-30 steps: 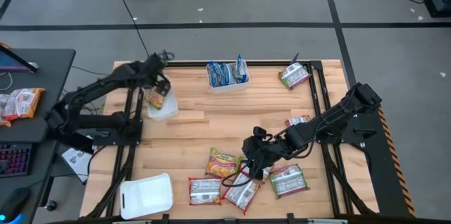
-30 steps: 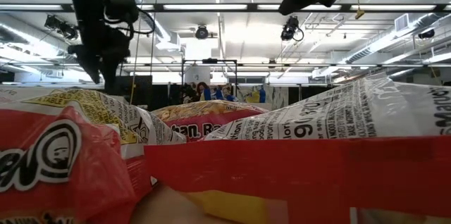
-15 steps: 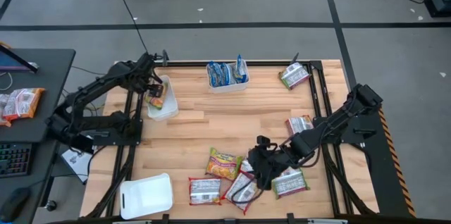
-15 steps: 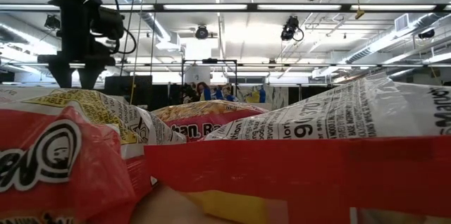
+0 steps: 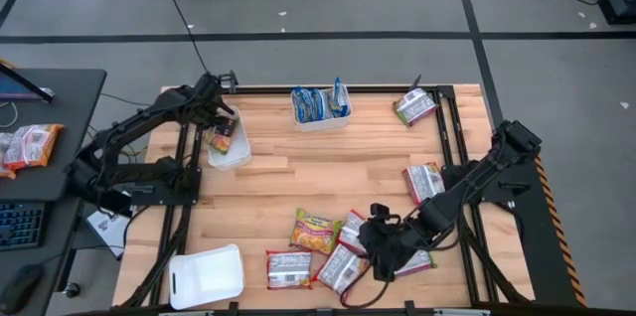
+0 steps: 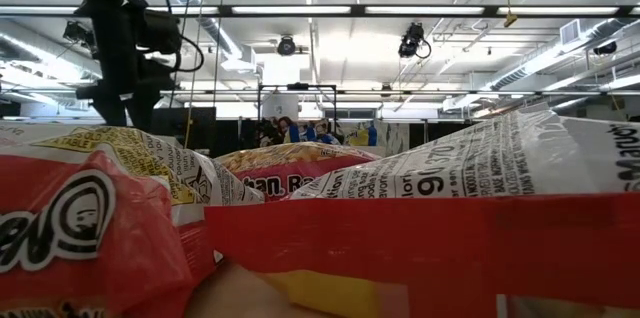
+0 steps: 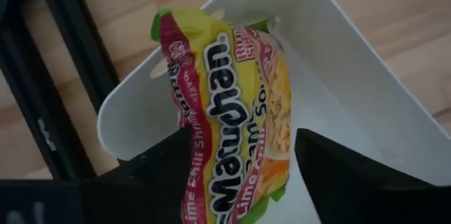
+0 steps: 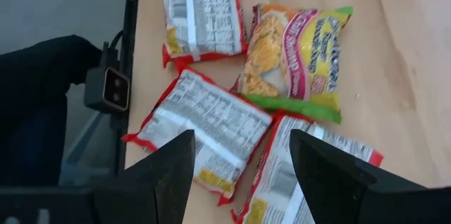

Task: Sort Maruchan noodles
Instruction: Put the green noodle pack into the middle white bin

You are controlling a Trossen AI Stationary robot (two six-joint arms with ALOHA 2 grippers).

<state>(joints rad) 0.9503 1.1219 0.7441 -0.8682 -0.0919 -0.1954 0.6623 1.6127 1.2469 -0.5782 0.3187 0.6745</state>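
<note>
Maruchan noodle packets lie scattered near the table's front edge: a green-yellow one (image 5: 315, 230) (image 8: 296, 55) and red-white ones (image 5: 288, 268) (image 5: 338, 268) (image 8: 201, 129). My right gripper (image 5: 383, 248) (image 8: 241, 139) hovers open above them, nothing between its fingers. At the far left my left gripper (image 5: 221, 125) (image 7: 243, 136) stands open over a white tray (image 5: 237, 155) (image 7: 352, 76). A green-yellow packet (image 7: 225, 111) leans in that tray. The left fingers stand on either side of the packet's near end, with a gap beside one finger (image 7: 338, 175). My left gripper: one finger (image 7: 162, 175) overlaps the near end of the green-yellow packet, and I cannot tell whether it touches it. The packet rests in the tray.
A white tray (image 5: 303, 117) with blue packets (image 5: 320, 103) stands at the far middle. An empty white tray (image 5: 207, 276) sits at the near left. Single packets lie at the far right (image 5: 414, 107) and right (image 5: 424, 182). Packets (image 6: 300, 228) fill the low view.
My right gripper has travelled toward the table's near edge and a little to the right, over the scattered packets, uncovering the packet at the right. My left gripper has shifted slightly toward the left edge and sunk over the tray. The packet has stayed in the tray.
</note>
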